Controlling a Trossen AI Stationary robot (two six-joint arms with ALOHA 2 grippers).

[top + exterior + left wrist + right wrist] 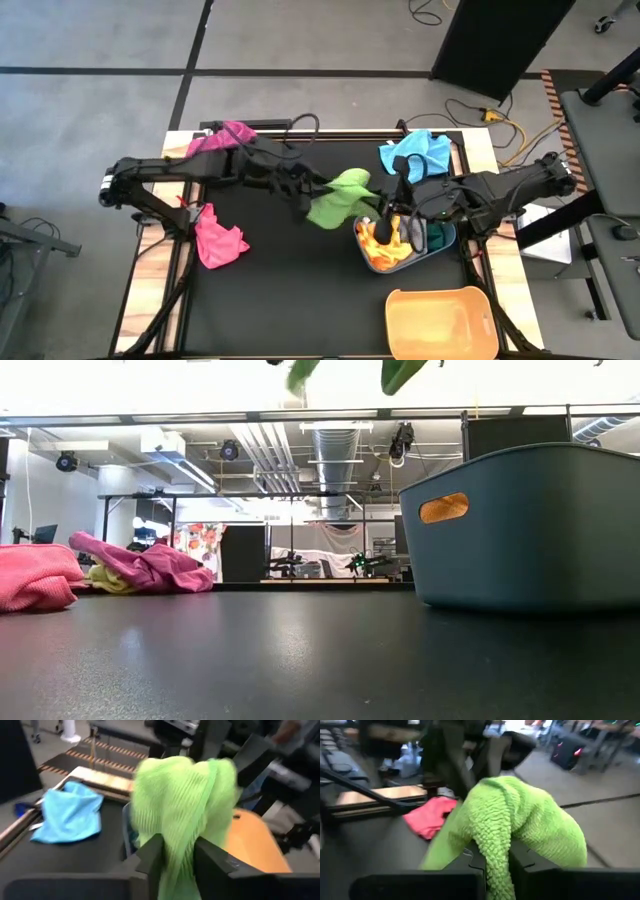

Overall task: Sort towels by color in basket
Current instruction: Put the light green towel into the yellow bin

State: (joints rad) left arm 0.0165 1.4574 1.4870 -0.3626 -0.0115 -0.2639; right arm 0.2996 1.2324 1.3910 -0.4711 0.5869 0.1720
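Observation:
Both grippers hold a lime towel [340, 196] in the air over the middle of the table, just left of a blue-grey basket [437, 240]. My left gripper [308, 203] is shut on its left end and my right gripper [380, 198] on its right end. The low view shows only the towel's lower tips [400, 372] at its top edge. An orange-yellow cloth [385, 255] lies in the basket. A light blue towel [415, 152], a magenta towel [222, 137] and a pink towel [218, 238] lie on the table. My left gripper [177, 847] pinches a bunched fold of the lime towel [175, 840] between its two fingers. The cloth bulges out beyond the fingers, lifted clear of the table. My right gripper [496, 855] pinches a gathered strand of the lime towel [497, 845] between its two fingers. The rest of the cloth balloons out past the fingertips, clear of the table.
An orange basket [440, 320] stands at the near edge, right of centre. The blue-grey basket [530, 530] rises tall in the low view. The pink towel [35, 575] and the magenta towel [150, 568] lie far left. Bare black table [280, 290] lies near the middle.

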